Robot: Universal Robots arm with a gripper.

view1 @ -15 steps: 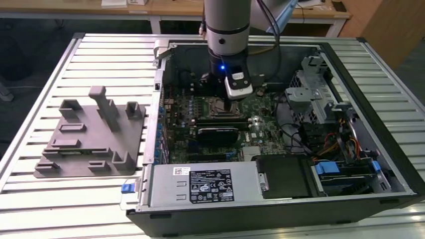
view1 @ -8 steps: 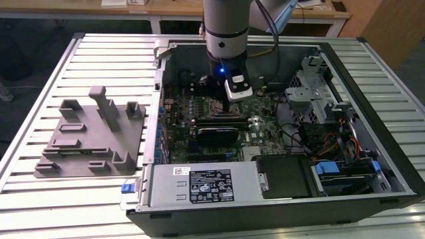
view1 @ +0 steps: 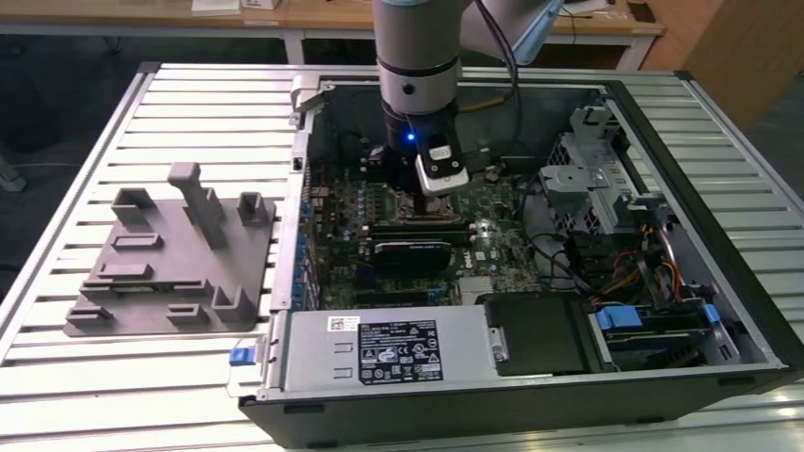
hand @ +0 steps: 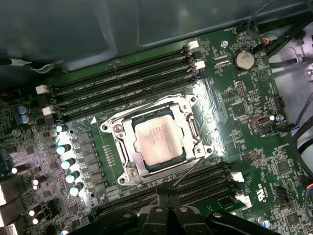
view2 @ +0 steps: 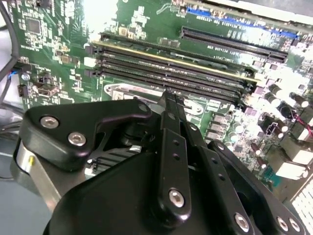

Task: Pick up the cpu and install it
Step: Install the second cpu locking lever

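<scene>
The cpu [hand: 159, 142], a flat square chip with a silvery top, lies in the socket frame [hand: 117, 128] on the green motherboard [hand: 254, 161] in the first wrist view. My gripper [hand: 164, 196] hangs above the board just beside the socket, fingers together and nothing between them. In the second wrist view the black fingers [view2: 172, 142] run to a closed tip over the memory slots [view2: 171, 68]. The exterior view shows the arm [view1: 417, 85] reaching down into the open computer case [view1: 703, 273] over the socket area.
A grey plastic tray [view1: 169, 254] with upright posts sits on the slatted table [view1: 75, 395] at the exterior view's left. Inside the case are a power supply [view1: 377, 348], a metal drive cage [view1: 603, 188] and loose cables [view1: 628, 278]. Memory slots [hand: 122, 83] flank the socket.
</scene>
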